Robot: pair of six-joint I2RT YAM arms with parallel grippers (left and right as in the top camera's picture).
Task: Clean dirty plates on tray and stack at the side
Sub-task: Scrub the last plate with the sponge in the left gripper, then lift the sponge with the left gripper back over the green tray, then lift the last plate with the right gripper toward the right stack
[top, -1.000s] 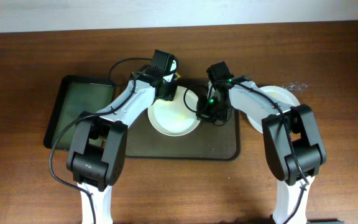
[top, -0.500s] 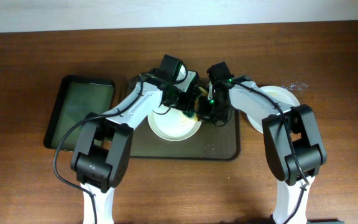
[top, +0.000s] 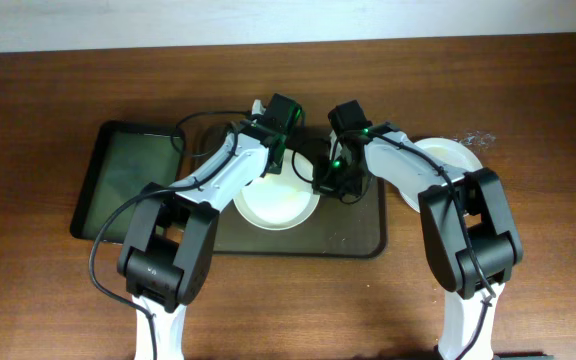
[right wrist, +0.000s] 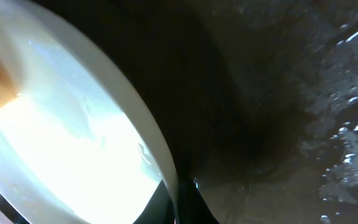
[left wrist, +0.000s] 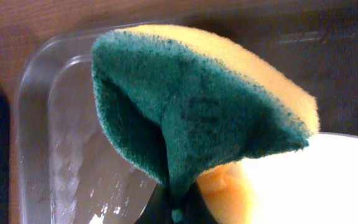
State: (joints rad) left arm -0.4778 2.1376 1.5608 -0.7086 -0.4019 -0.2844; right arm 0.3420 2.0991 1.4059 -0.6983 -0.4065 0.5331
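Both arms bend inward. The left gripper [top: 273, 163] pinches a sponge [left wrist: 191, 106] at the plate's [top: 273, 207] twelve o'clock. The right gripper [top: 322, 186] clamps its three o'clock rim.

A bright white plate [right wrist: 61, 130] fills seven to ten o'clock; the dark tray [right wrist: 278, 93] glints wet toward three o'clock.

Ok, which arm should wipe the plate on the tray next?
Left. Its gripper is shut on the sponge at the plate's far edge; the right gripper seems to be pinching the rim, steadying it.
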